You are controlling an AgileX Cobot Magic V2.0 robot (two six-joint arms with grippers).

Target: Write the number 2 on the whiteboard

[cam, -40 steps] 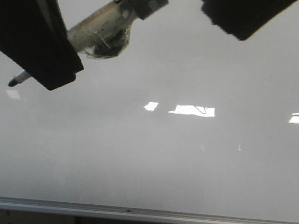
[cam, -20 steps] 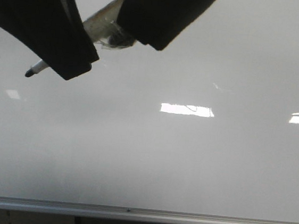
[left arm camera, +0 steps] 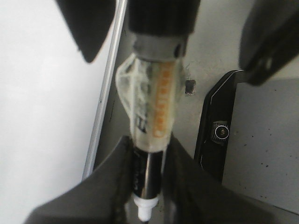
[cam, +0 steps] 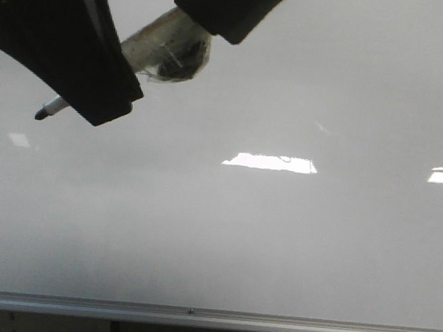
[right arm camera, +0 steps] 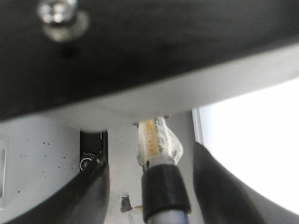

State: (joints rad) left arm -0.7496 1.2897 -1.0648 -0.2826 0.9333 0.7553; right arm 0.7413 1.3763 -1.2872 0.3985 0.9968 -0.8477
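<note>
Marker (cam: 165, 43): a slim whiteboard marker with a clear taped wrap around its barrel; in the left wrist view the same marker (left arm camera: 154, 116) shows an orange printed band under the tape.
Handling: it looks light and stiff, with a smooth barrel that could slip or twist under writing pressure; the tape wrap probably adds grip. The tip is the delicate part, so pressing should stay gentle.
Where to hold: the mid barrel, close enough to the tip to steady it, with the nib left free.
Left hand (left arm camera: 147, 186): its two dark fingers close narrowly on the marker's black lower barrel, with the white nib end poking out between them.
Right hand (right arm camera: 154, 186): its fingers stand on either side of the marker's dark rear end; whether they press on it cannot be told.
Long axis: in the front view the marker lies slantwise, rear end high and toward the right, tip (cam: 41, 114) low and toward the left.
Pointing: the dark tip aims down-left toward the whiteboard (cam: 277, 243); contact cannot be judged.
Whiteboard: glossy and pale, filling the front view, silver frame edge (cam: 205, 317) along the bottom, bright light reflections on it.
Number 2: no drawn stroke is visible, so the writing seems not yet begun.
</note>
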